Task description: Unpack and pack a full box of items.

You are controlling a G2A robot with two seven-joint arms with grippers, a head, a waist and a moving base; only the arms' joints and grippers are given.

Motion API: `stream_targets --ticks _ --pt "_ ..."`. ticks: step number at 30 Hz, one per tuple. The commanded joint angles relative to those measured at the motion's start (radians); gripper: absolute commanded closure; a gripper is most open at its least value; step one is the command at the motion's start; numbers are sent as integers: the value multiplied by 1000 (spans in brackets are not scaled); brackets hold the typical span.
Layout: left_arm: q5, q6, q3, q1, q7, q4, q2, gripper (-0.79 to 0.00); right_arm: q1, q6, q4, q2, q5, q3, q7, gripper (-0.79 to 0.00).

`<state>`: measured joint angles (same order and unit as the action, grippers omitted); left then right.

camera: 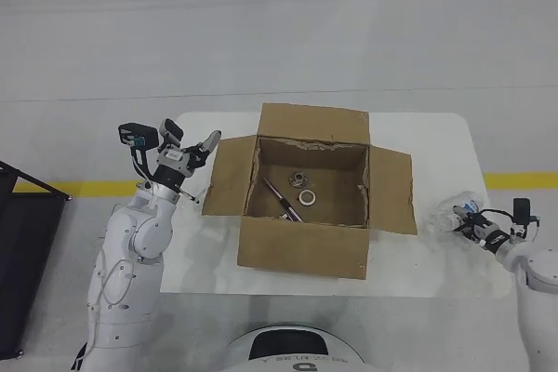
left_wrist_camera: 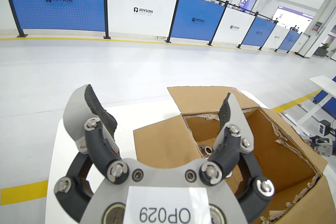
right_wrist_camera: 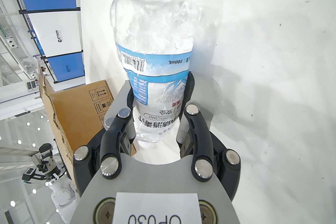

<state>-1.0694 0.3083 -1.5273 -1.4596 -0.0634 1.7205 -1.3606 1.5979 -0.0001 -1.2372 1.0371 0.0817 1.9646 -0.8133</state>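
Right gripper (right_wrist_camera: 159, 96): pincer is opening around the labelled part of a clear plastic bottle (right_wrist_camera: 155, 33), letting it go; the arm is reaching in low from the near right corner of the tabletop (camera: 418, 270), with the bottle close to the right edge, well apart from the cardboard box (camera: 302, 246). Whether the bottle is touching the surface cannot be told. Left gripper (left_wrist_camera: 158, 99): pincer is standing spread wide, gripping nothing, fingers (left_wrist_camera: 90, 101) touching nothing; it is hovering raised near the far left corner of the tabletop, just beside the box's left flap, with the forearm rising from the left edge. Box: is sitting open at the middle of the tabletop with all four flaps folded outward, containing a metal ring (camera: 307, 197), a small metal fitting (camera: 299, 177) and a dark rod (camera: 281, 198) on its floor.
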Motion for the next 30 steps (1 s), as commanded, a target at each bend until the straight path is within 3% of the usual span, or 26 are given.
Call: stream_targets --ticks 1,9,15,21,26,30 --pt "0 0 0 0 0 0 0 -785 21 3 -29 0 -7 8 9 -382" --pt "0 0 0 0 0 0 0 -785 160 -12 -227 9 -59 51 70 -554" --pt "0 0 0 0 0 0 0 -785 322 -55 -494 25 -98 97 156 -548" --pt "0 0 0 0 0 0 0 -785 438 -63 -819 36 -4 83 200 -557" --pt "0 0 0 0 0 0 0 -785 388 -62 -1001 27 108 -9 112 -511" --pt "0 0 0 0 0 0 0 -785 220 -18 -1025 12 195 -165 -12 -502"
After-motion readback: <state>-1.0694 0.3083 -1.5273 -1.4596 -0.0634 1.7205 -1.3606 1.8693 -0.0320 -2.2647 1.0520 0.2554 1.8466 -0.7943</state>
